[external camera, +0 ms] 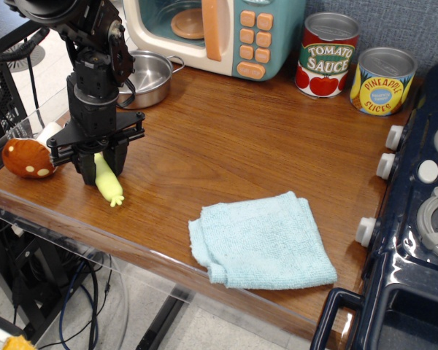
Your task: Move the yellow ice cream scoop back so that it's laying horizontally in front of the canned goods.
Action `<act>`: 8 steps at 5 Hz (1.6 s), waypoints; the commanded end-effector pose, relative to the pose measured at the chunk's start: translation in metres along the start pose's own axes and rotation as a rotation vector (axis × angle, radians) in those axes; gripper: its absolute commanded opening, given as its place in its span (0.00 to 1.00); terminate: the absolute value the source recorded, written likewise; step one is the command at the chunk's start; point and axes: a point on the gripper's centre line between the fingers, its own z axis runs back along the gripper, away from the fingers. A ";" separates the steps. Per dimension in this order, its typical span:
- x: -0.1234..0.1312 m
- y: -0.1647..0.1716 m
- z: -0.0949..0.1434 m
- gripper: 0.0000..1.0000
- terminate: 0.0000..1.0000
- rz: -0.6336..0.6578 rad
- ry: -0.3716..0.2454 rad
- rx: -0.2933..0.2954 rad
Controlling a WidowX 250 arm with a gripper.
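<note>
The yellow ice cream scoop (108, 184) lies at the table's front left; only its pale yellow handle shows, its near end pointing front-right. Its silver bowl is hidden behind my gripper. My gripper (100, 165) points straight down over the scoop, with its black fingers (84, 173) closed on either side of the handle, low at the table surface. The canned goods stand at the back right: the Tomato Sauce can (328, 55) and the Pineapple Slices can (382, 81), far from the scoop.
A brown toy mushroom (28, 158) lies just left of the gripper at the table's edge. A steel pot (147, 77) and a toy microwave (219, 29) stand at the back. A light blue cloth (261, 239) lies front centre. A toy stove (423, 197) borders the right side.
</note>
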 end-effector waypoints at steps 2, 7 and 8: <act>-0.017 -0.022 0.045 0.00 0.00 0.038 0.029 -0.144; -0.064 -0.150 0.124 0.00 0.00 0.196 0.026 -0.412; -0.067 -0.175 0.120 0.00 0.00 0.217 0.027 -0.404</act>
